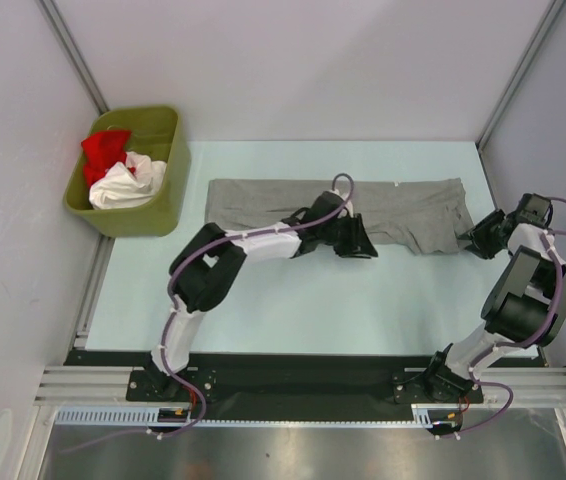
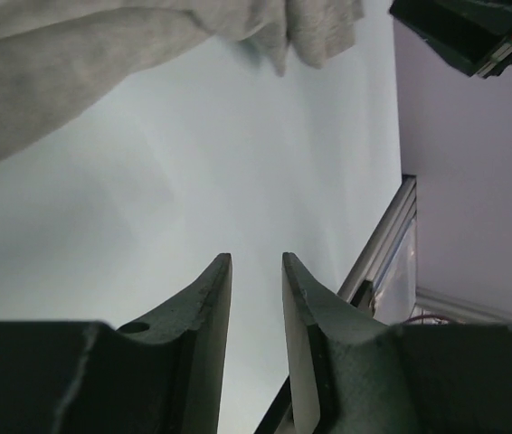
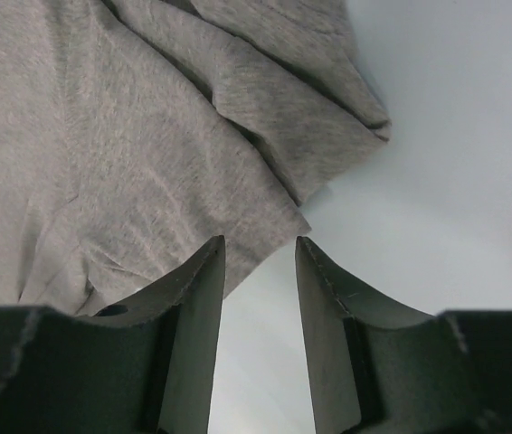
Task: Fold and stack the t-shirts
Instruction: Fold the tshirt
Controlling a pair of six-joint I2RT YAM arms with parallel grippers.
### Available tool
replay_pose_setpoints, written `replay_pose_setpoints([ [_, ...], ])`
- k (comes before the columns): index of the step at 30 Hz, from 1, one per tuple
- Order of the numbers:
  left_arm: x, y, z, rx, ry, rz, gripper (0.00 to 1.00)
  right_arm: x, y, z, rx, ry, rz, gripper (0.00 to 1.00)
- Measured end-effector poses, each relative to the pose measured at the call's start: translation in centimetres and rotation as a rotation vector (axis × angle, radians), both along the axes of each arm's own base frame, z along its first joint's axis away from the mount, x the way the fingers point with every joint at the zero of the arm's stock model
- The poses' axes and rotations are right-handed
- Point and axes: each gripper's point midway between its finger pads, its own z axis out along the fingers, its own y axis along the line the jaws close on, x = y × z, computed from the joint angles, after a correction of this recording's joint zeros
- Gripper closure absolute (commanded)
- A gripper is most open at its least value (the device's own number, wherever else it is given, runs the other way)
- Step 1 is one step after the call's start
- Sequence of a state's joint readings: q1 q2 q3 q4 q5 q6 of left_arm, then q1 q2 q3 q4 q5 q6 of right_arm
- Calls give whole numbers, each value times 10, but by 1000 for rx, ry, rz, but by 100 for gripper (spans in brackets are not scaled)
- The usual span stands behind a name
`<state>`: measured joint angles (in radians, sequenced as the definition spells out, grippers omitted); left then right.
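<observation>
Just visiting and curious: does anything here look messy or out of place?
Nothing is spilled or broken. The grey shirt lies as a long strip across the table, its right end bunched and uneven. The red shirt and white shirt sit crumpled in the bin, not yet folded.

I see bright, even overhead light in the top view. The black-and-white robot arms [image 1: 263,242] throw only soft, short shadows on the pale blue-white table top [image 1: 293,310]. Mild sheen on the brushed-metal strip [image 1: 293,455] at btm. Left wrist cam: heather-grey cotton t-shirt [image 2: 48,81] looks washed out & soft-focus. Right wrist pic is sharper, w/ fold shadows crisp.
</observation>
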<state>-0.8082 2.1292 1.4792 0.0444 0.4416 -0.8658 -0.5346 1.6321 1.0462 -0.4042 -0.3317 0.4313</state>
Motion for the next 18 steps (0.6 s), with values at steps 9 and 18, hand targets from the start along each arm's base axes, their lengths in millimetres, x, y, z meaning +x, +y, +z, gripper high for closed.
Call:
replay_pose_setpoints([
  [9, 0, -68, -15, -68, 12, 34, 63, 5, -1, -18, 12, -8, 32, 58],
  [18, 6, -60, -18, -36, 0, 52, 63, 2, -2, -37, 7, 25, 78, 57],
])
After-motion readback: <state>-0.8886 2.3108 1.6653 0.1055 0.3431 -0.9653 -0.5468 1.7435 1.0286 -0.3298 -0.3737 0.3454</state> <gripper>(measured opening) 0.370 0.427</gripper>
